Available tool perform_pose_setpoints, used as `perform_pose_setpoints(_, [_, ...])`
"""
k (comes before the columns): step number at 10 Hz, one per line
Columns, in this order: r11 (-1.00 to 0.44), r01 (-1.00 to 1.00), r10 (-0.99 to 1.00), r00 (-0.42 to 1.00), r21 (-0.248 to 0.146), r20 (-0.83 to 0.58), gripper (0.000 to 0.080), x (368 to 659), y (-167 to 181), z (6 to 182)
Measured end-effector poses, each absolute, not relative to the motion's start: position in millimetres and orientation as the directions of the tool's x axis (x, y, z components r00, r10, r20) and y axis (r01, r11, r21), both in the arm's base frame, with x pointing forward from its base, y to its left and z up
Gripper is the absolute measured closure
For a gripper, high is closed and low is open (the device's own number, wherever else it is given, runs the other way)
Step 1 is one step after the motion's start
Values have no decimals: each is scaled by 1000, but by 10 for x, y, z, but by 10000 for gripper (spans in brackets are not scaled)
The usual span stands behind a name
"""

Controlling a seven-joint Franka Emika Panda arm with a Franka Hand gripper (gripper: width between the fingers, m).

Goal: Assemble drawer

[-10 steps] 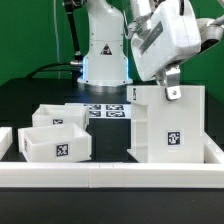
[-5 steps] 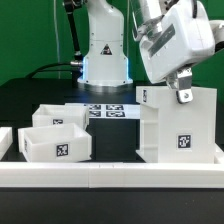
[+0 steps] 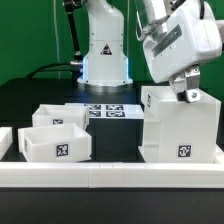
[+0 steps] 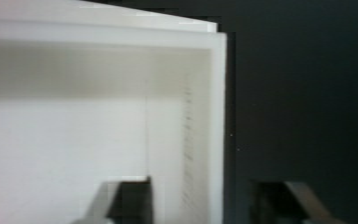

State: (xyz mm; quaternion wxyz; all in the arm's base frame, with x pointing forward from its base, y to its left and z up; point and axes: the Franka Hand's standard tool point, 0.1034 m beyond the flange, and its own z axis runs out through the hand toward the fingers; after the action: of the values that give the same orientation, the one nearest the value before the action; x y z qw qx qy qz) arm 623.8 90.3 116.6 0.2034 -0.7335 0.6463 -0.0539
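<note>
The drawer's tall white housing [image 3: 180,128] stands upright at the exterior view's right, a square tag on its front. My gripper [image 3: 190,95] comes down on its top edge, one finger on each side of a wall, starting to open. In the wrist view the wall [image 4: 197,130] runs between my fingertips [image 4: 131,203]. Two small open-top trays lie at the exterior view's left: one in front [image 3: 55,143], one behind it [image 3: 62,117]. Both carry tags.
A long low white border rail [image 3: 110,177] runs along the front, with a short piece at the left [image 3: 5,140]. The marker board [image 3: 108,110] lies behind the trays, in front of the robot base [image 3: 103,55].
My gripper and the housing have moved together toward the exterior view's right, and the housing has tipped level so its top now shows. The trays have not moved.
</note>
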Motion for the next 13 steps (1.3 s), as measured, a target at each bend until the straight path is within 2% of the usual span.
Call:
perform_pose_setpoints(1, [-83, -926, -970, 160, -368, -184, 338, 6237, 904, 1165])
perform_pose_setpoints(2, [-84, -926, -970, 161, -368, -183, 338, 6237, 904, 1165])
perform_pose_setpoints(3, [-85, -926, -970, 162, -369, -183, 216, 6237, 904, 1166])
perform_pose_setpoints(4, [-86, -926, -970, 163, -369, -182, 170, 6237, 904, 1166])
perform_pose_setpoints(5, [-88, -925, -969, 165, -369, -182, 170, 6237, 903, 1165])
perform_pose_setpoints(6, [-150, -915, -960, 225, -375, -164, 154, 6233, 880, 1198])
perform_pose_setpoints(8, [-308, -864, -917, 382, -399, -119, 151, 6203, 710, 1478])
perform_pose_setpoints(9, [-423, -809, -867, 492, -409, -77, 151, 6178, 610, 1555])
perform_pose_setpoints(10, [-492, -769, -828, 558, -409, -53, 151, 6167, 510, 1560])
perform_pose_setpoints(13, [-483, -771, -836, 548, -414, -45, 151, 6164, 486, 1538])
